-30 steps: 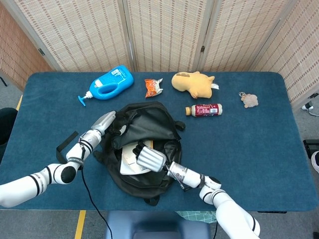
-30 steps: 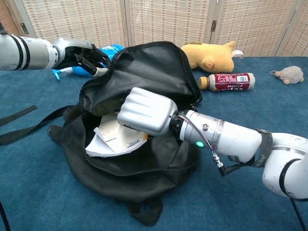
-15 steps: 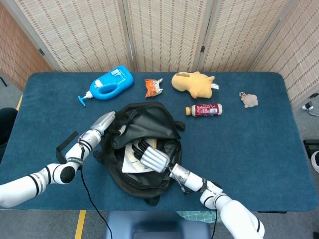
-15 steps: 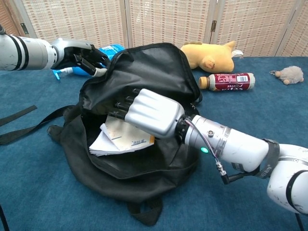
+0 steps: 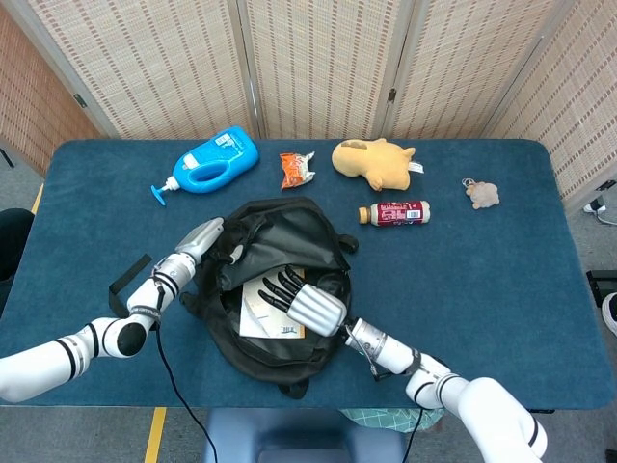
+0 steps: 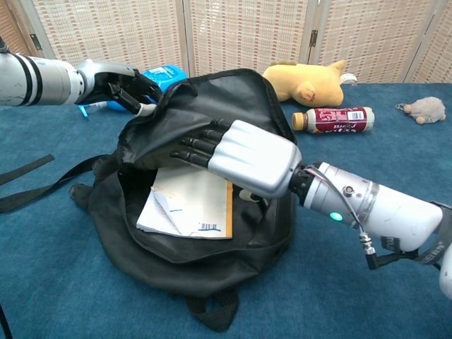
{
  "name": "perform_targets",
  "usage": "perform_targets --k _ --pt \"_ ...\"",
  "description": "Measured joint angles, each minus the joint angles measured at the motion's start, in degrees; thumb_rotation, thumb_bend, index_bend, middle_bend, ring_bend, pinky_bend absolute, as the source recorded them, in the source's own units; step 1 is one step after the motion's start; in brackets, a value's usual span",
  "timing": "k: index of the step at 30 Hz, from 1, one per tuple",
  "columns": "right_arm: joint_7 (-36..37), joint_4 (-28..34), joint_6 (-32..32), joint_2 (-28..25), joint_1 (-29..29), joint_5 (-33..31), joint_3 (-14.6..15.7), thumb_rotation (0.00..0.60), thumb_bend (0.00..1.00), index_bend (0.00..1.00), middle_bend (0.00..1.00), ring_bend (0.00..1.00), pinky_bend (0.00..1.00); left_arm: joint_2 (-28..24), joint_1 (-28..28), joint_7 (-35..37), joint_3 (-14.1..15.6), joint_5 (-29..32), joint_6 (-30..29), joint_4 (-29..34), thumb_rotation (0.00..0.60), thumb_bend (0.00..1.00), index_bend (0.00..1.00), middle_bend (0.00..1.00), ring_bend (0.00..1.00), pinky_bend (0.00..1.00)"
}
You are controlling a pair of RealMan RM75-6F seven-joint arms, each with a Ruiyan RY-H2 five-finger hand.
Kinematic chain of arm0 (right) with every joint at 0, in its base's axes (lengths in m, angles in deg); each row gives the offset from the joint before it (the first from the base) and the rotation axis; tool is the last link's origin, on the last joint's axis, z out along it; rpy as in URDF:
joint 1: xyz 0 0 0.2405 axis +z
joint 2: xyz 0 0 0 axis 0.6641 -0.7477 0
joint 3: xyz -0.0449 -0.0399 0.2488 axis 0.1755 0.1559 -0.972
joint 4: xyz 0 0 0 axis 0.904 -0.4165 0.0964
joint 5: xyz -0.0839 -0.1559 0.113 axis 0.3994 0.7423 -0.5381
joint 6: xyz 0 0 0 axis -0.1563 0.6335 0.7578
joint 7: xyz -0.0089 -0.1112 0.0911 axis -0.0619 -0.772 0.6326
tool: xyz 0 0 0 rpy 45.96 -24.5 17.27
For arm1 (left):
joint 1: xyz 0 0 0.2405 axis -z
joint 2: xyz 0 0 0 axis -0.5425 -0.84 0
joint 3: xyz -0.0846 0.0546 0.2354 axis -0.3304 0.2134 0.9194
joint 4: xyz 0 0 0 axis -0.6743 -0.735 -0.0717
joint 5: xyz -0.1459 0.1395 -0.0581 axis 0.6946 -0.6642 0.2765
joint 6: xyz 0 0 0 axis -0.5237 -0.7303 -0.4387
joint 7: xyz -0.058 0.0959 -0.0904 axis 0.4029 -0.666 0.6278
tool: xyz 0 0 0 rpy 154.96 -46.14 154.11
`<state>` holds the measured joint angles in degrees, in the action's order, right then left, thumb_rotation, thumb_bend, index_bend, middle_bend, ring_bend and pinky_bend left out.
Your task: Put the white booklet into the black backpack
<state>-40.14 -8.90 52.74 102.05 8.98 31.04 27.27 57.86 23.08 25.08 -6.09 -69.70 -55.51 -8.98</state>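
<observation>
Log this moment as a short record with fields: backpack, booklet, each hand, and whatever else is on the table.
backpack: black backpack, open, on the blue table
booklet: white booklet lying inside the opening, uncovered
left hand: left hand grips the bag's upper edge, holding it open
right hand: right hand above the booklet, fingers extended, holding nothing
other items: blue detergent bottle, orange snack packet, yellow plush toy, red-labelled drink bottle, small beige plush

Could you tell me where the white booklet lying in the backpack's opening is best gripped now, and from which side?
Probably the white booklet by its near edge, approached from the front: it lies flat, the black backpack flap covers its far end, and the right hand hovers over that end.
</observation>
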Motion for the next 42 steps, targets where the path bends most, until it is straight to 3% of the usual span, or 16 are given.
perform_targets --k 6,12,22,26,30,36,42 --pt "-2.66 10.81 3.28 -8.11 -3.15 0.79 1.46 0.6 0.08 0.0 0.14 0.2 0.16 -0.89 -0.13 -0.68 0.53 -0.2 -0.18 1.89 0.6 0.57 0.34 0.23 0.17 0.01" --pt "-5.31 22.52 8.01 -18.62 -7.98 1.88 3.5 0.6 0.08 0.0 0.14 0.21 0.16 -2.66 -0.87 -1.75 1.26 -1.36 -1.49 5.75 0.6 0.39 0.2 0.19 0.14 0.01" --pt "-6.12 33.33 18.22 -32.45 -16.32 4.62 5.71 0.6 0.08 0.0 0.16 0.21 0.16 -7.95 -5.32 -2.16 2.08 -5.77 -7.59 13.73 0.6 0.36 0.19 0.18 0.13 0.01" --pt "-4.98 35.93 20.56 -35.99 -19.37 4.79 5.88 0.6 0.08 0.0 0.17 0.21 0.17 -9.83 -8.22 -2.87 2.95 -8.06 -12.4 16.41 0.6 0.37 0.21 0.18 0.14 0.01" --pt "-2.63 38.04 20.87 -38.16 -21.61 2.19 5.11 0.6 0.08 0.07 0.17 0.23 0.2 -11.13 -11.28 -4.35 4.12 -10.39 -17.95 18.04 0.6 0.37 0.23 0.18 0.14 0.01" --pt "4.31 41.8 19.31 -40.96 -24.69 -4.42 3.36 0.6 0.17 0.08 0.24 0.27 0.21 -12.55 -16.92 -7.89 6.46 -13.83 -27.75 19.22 0.6 0.37 0.25 0.18 0.14 0.01" --pt "11.9 45.73 15.08 -44.99 -27.88 -10.82 2.63 0.6 0.17 0.06 0.11 0.18 0.13 -12.66 -23.29 -11.61 9.24 -17.16 -37.28 19.29 0.6 0.37 0.24 0.18 0.13 0.0"
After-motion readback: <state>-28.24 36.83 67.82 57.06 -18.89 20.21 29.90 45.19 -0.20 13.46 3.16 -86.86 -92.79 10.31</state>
